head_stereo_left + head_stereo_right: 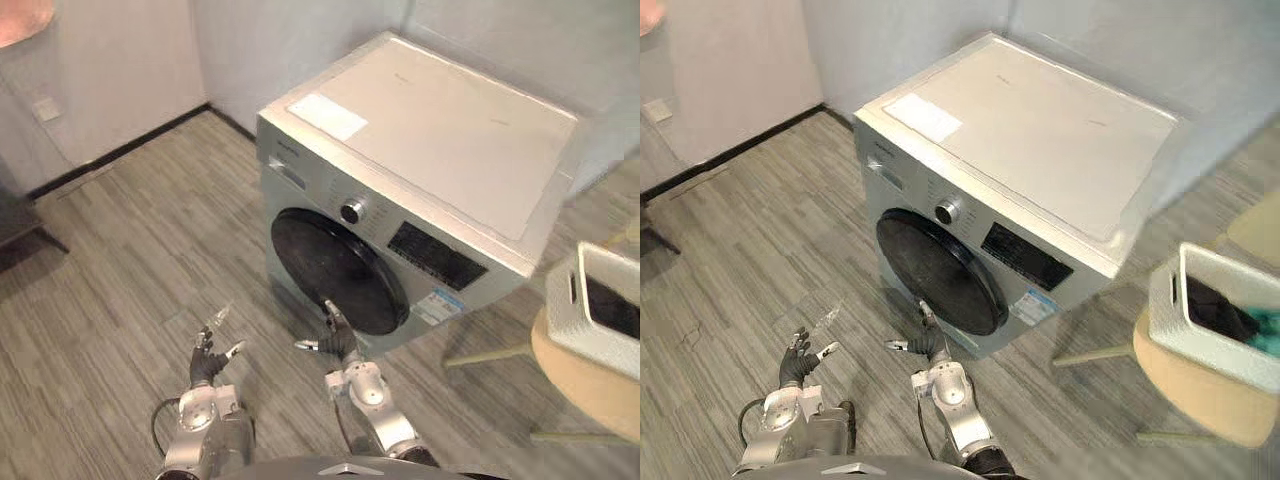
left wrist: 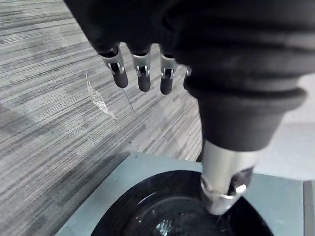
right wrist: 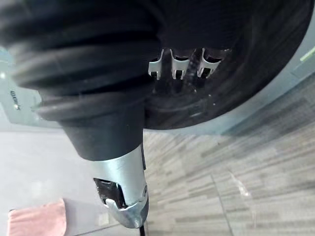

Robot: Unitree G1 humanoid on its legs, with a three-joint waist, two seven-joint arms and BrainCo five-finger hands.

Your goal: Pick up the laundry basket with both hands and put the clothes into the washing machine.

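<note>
A silver washing machine (image 1: 430, 150) stands ahead with its round dark door (image 1: 335, 270) closed. The white laundry basket (image 1: 1200, 340) sits far right on a wooden chair (image 1: 1200, 395). Dark and teal clothes (image 1: 1230, 312) lie inside it. My left hand (image 1: 208, 362) hangs low over the floor, left of the machine, with its fingers (image 2: 142, 73) straight and open. My right hand (image 1: 338, 340) is just in front of the door's lower edge, fingers (image 3: 184, 66) extended toward the dark glass, holding nothing. Both hands are well away from the basket.
A scrap of clear plastic (image 1: 216, 320) lies on the grey plank floor near my left hand. Dark furniture (image 1: 15, 225) stands at the left edge, and a pink cloth (image 1: 20, 20) shows at the upper left. Walls close in behind the machine.
</note>
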